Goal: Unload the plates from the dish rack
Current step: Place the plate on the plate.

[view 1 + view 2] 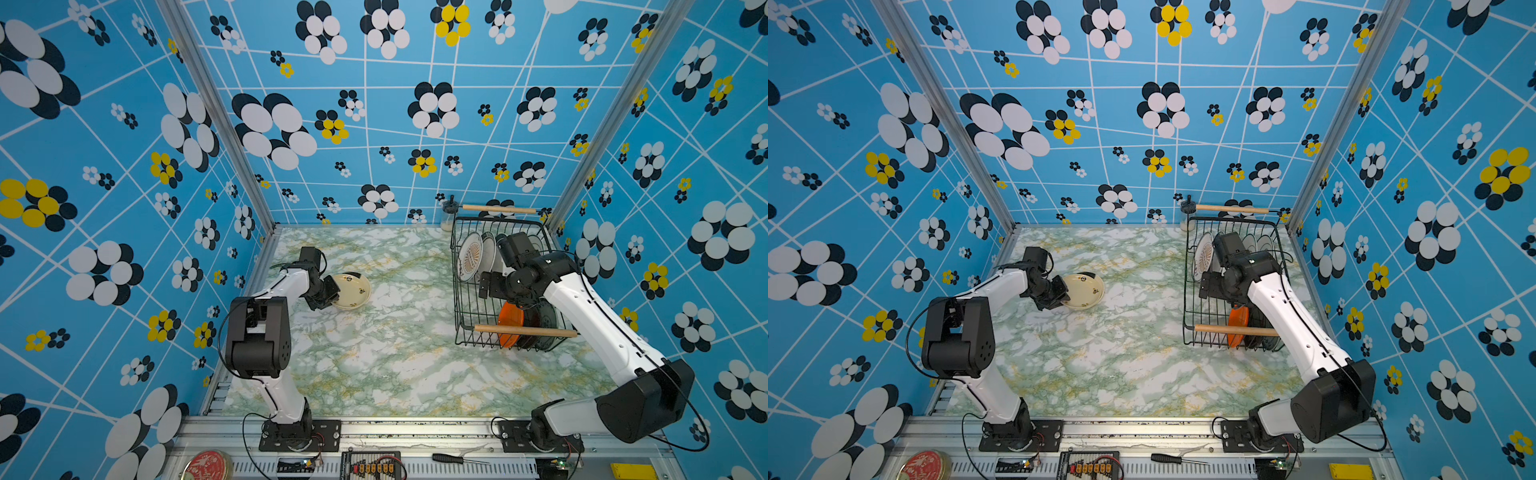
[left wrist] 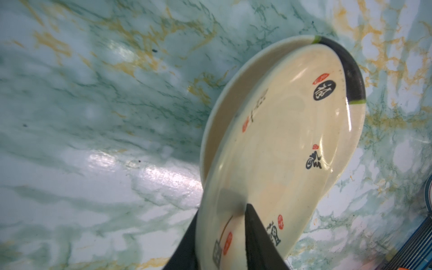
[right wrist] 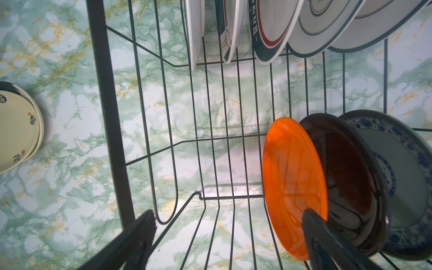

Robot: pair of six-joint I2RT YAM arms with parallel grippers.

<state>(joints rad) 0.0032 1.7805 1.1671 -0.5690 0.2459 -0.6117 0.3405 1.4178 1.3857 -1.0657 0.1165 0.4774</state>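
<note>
- the table [image 1: 395, 365] is the biggest thing. it is green and white like marble, and most of it is bare, so there is lots of room to put plates down.
- the dish rack [image 1: 519, 331] sits at the far right corner of the table. most of the plates are left in it, so the job looks only just begun.
- the big white plates [image 3: 327, 28] stand on edge in a row at the back of the rack. i count five in the right wrist view.
- three small plates stand at the front of the rack: an orange plate [image 3: 292, 187], a black plate [image 3: 350, 175] touching it, and a blue-patterned plate [image 3: 409, 175] behind them.
- the cream plates [image 1: 352, 291] are out, on the table near the left arm. it looks like two, one on top of the other.
- the right gripper [image 3: 229, 212] is above the rack, spread wide and holding nothing. one finger is right at the orange plate's edge. the rack wires and a wooden handle are close to it and could get in the way.
- the left gripper [image 2: 222, 222] has one finger over the top cream plate's rim and one under. i cannot tell if it is squeezing.
- a red tin [image 1: 206, 465], a glass jar [image 1: 448, 216] and a screwdriver [image 1: 453, 459] are off to the sides, not in the way.
</note>
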